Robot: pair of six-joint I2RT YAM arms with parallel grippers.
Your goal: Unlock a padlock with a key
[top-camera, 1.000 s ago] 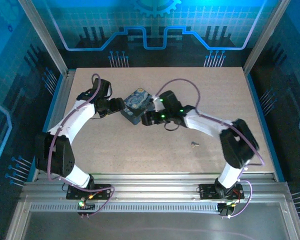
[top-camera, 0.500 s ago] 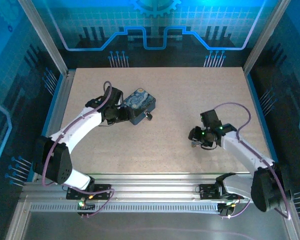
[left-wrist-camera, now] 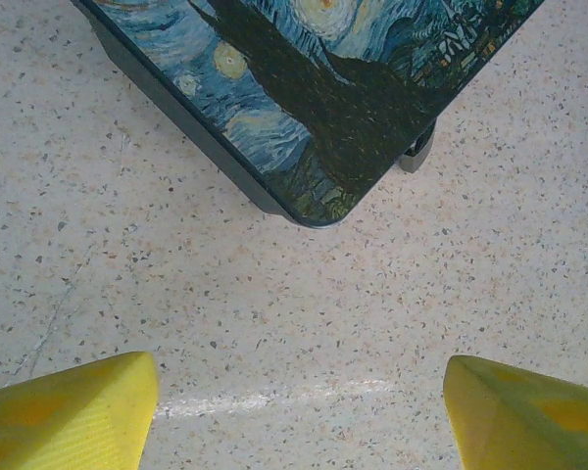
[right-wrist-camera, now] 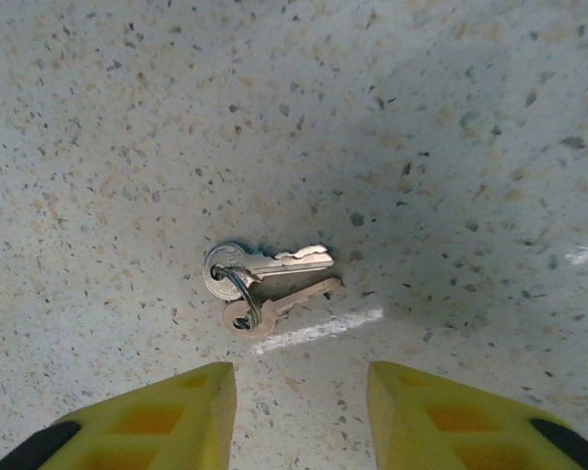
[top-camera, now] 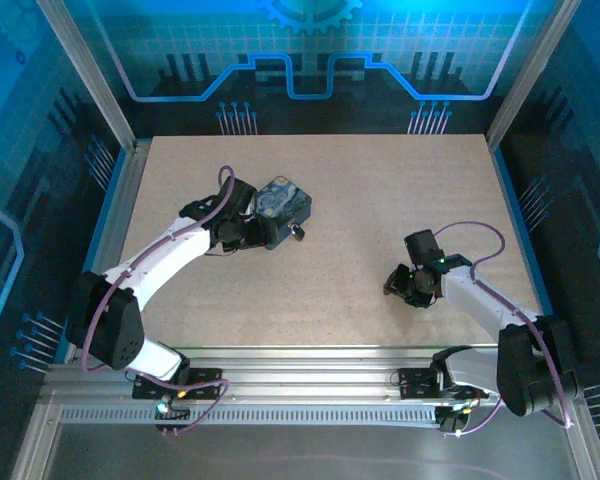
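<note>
The key is silver and lies flat on the speckled table, joined by a ring to a second key. My right gripper hovers just short of them, open, with nothing between its yellow fingers; the top view shows it at the front right. The padlock is a small dark piece at the near edge of the blue swirl-patterned box; part of it peeks from under the box corner. My left gripper stands wide open over bare table just before that corner, seen from above.
Metal rails run along the table's near edge, and frame posts stand at the back corners. A white scuff mark lies on the table just beside the keys.
My right arm has swung from the box to the front right, over the keys, and its jaws have narrowed. The left gripper has edged closer to the box.
</note>
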